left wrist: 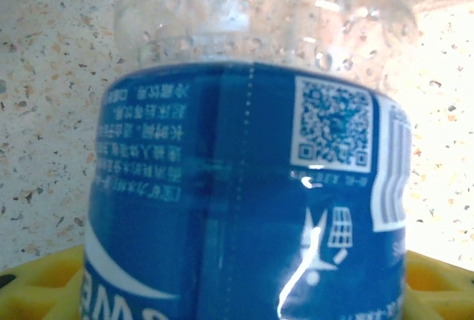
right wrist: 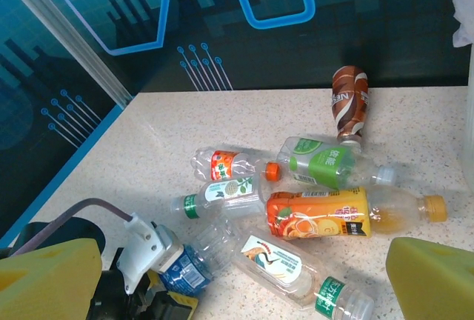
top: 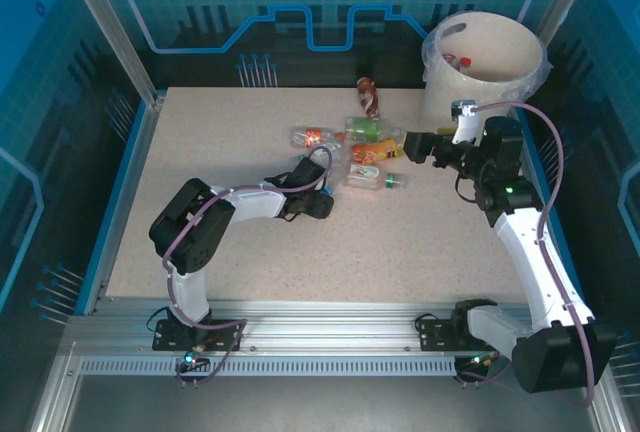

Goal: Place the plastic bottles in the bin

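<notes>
The blue-labelled bottle (left wrist: 244, 187) sits on the table (top: 400, 242) beside the other bottles (right wrist: 318, 212). The left wrist view alone shows its QR code between the left gripper's (left wrist: 237, 287) yellow pads, but I cannot tell if they pinch it. The top view adds the bin (top: 505, 47) at far right. The left forearm reaches rightward. The right gripper (top: 408, 144) hangs spread and empty.

The table (top: 250, 242) is cream with brown speckles, and the bin (top: 510, 52) is cream-white. The far wall (right wrist: 89, 9) is dark blue with lighter circuit lines. The blue bottle (left wrist: 244, 187) has a blue label with white print, a QR code and a barcode. The orange bottle (right wrist: 318, 215) has an orange cap. The green bottle (right wrist: 322, 163) has a green label and the red bottle (right wrist: 224, 164) a red one. The brown bottle (right wrist: 349, 101) has white swirls.
</notes>
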`<state>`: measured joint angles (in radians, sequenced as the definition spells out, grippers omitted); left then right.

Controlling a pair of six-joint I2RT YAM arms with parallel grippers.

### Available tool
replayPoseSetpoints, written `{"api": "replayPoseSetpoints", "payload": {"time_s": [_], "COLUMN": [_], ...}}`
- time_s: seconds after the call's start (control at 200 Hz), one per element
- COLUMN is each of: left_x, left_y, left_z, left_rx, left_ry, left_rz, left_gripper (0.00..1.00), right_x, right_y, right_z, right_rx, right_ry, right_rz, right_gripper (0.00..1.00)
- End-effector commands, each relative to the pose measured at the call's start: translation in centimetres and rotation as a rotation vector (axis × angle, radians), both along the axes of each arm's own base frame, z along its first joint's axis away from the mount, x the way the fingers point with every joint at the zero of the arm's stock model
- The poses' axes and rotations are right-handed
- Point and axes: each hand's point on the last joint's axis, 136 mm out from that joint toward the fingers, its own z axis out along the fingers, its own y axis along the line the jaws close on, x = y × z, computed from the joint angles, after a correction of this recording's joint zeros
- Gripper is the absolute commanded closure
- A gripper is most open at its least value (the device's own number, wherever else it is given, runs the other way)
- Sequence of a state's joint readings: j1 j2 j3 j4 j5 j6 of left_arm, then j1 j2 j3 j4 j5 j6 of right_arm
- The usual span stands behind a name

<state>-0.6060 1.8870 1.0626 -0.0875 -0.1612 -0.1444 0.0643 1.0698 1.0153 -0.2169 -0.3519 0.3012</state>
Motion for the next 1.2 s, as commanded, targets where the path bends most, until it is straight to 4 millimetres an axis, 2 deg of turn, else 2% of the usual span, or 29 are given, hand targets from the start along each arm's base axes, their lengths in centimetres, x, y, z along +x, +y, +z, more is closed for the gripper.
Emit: {"api": "replayPoseSetpoints", "payload": {"time_s": [0.0,0.15,0.43,0.525,0.69,0.875,1.075,1.191], "left_x": [-0.2,-0.4,-0.7,-0.9,-1.0,-1.9,-2.9,-3.4], "left_y": [0.3,0.1,-0.7,-1.2,-1.9,-3.3,-4.2,-4.5], "left_z": [0.9,2.3,6.0,8.1,13.3,18.9,23.4,25.1], "left_rx": [-0.057,-0.109,-0.333,-0.445,-0.66,-0.834,-0.986,-1.051], "left_ry": [-0.03,-0.07,-0.095,-0.094,-0.134,-0.138,-0.135,-0.138], "left_rz": [0.046,0.05,0.022,-0.004,-0.044,-0.097,-0.145,-0.173], "left_gripper": [0.42,0.45,0.51,0.52,0.54,0.54,0.56,0.56], "right_x": [-0.4,-0.3,-1.1,-1.2,-2.0,-0.3,-0.3,-0.4], "right_y": [1.0,1.3,3.5,4.2,6.6,7.5,10.4,12.0], "right_z": [0.6,0.3,0.5,0.4,0.3,0.3,1.8,2.9], "right_rx": [-0.02,-0.022,-0.003,0.007,0.078,0.115,0.181,0.23], "right_ry": [-0.03,-0.014,-0.031,-0.023,0.018,0.108,0.108,0.108], "right_rz": [0.048,0.06,0.183,0.221,0.382,0.34,0.422,0.455], "right_gripper": [0.0,0.0,0.0,0.0,0.0,0.0,0.0,0.0]}}
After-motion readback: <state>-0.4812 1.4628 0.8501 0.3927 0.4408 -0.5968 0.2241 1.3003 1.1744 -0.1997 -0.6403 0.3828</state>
